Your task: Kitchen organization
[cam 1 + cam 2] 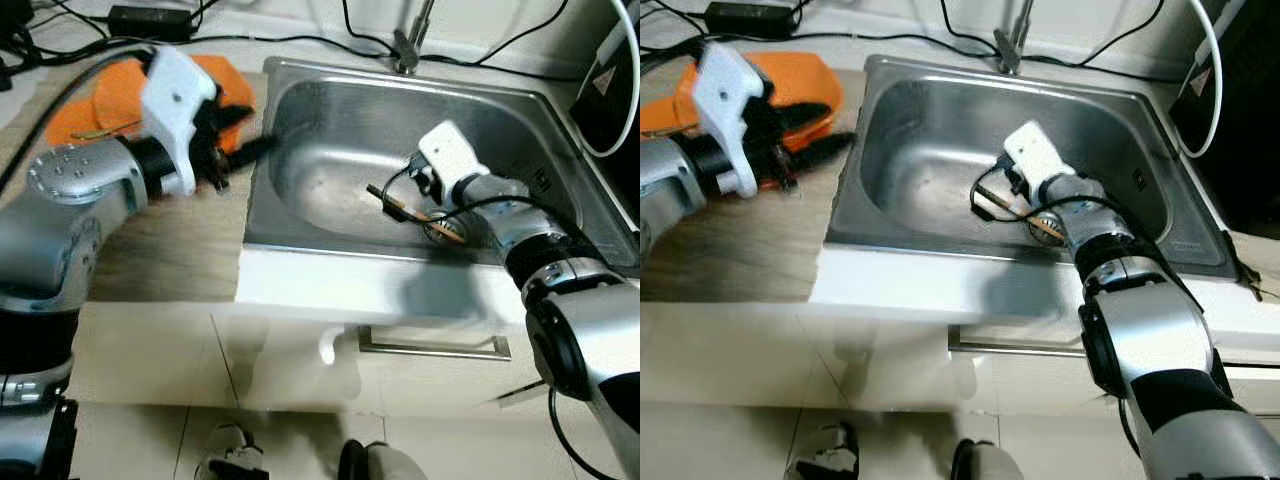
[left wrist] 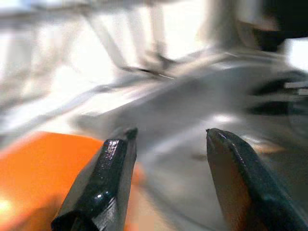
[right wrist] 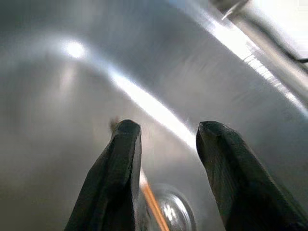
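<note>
Right wrist view: my right gripper fingers are spread and empty; a wooden chopstick lies below and between them in the sink. I'd descend straight, then pinch. Left gripper hovers spread beside orange bowl.

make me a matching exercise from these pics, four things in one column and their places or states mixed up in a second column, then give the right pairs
Column one:
1. left gripper
2. right gripper
3. orange bowl
4. tap

Column two:
A. lying on the counter to the left of the sink
B. standing at the sink's back rim
C. down inside the sink basin, fingers apart
D. over the counter at the sink's left edge, fingers apart

Pairs: 1-D, 2-C, 3-A, 4-B
</note>
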You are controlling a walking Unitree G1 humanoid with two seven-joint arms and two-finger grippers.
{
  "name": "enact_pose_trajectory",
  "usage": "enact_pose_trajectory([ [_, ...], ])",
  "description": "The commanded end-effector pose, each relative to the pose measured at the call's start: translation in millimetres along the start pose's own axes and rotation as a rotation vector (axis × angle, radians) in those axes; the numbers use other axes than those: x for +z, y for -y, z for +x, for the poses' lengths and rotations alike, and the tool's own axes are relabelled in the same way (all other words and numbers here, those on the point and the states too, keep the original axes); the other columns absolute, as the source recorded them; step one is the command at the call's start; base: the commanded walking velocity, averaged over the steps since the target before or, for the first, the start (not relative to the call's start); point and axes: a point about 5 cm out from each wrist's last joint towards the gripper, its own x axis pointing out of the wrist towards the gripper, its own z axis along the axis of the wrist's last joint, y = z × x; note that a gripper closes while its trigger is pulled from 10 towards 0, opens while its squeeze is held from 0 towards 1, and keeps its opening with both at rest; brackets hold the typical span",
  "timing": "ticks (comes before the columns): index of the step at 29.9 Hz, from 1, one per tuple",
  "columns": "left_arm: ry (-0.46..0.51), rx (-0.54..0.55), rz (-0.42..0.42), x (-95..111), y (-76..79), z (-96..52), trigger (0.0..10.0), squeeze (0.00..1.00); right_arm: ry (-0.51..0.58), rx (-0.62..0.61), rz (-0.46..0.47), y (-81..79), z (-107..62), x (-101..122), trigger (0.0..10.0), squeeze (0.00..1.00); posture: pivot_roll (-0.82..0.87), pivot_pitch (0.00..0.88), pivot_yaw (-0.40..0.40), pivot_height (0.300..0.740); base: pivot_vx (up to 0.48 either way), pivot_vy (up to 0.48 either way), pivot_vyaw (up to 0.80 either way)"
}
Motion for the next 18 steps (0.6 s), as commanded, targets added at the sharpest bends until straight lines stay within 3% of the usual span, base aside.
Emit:
enact_pose_trajectory([
  [1,0.032,0.11,0.022,7.0,-14.5,-2.6,10.0,0.0,0.129,-0.029,0.065,14.0,-1.5,25.8,10.0,0.0,0.19,0.094,-0.134,0.74,0.0,0.0,0.0],
  [4,0.02,0.265,0.032,10.1,-38.0,-10.1,10.0,0.0,0.244,-0.023,0.131,17.3,-3.5,40.8,10.0,0.0,0.19,0.085,-0.131,0.74,0.0,0.0,0.0],
  [5,0.02,0.265,0.032,10.1,-38.0,-10.1,10.0,0.0,0.244,-0.023,0.131,17.3,-3.5,40.8,10.0,0.0,0.19,0.085,-0.131,0.74,0.0,0.0,0.0],
  [6,-0.029,0.325,0.054,5.0,-51.5,-17.8,10.0,0.0,0.364,0.013,0.177,13.2,-6.5,50.1,10.0,0.0,0.18,0.082,-0.125,0.74,0.0,0.0,0.0],
  [10,-0.076,0.325,0.071,-4.0,-58.7,-23.1,10.0,0.0,0.508,0.07,0.215,-0.2,-15.2,56.8,10.0,0.0,0.17,0.084,-0.098,0.74,0.0,0.0,0.0],
  [14,-0.085,0.293,0.083,-5.0,-58.4,-22.9,10.0,0.0,0.55,0.073,0.186,-7.0,-23.5,58.2,10.0,0.0,0.17,0.087,-0.092,0.74,0.0,0.0,0.0],
  [18,-0.043,0.217,0.032,7.4,-59.7,-19.9,10.0,0.0,0.579,0.08,0.168,-15.8,-41.3,54.7,10.0,0.0,0.16,0.092,-0.073,0.74,0.0,0.0,0.0],
])
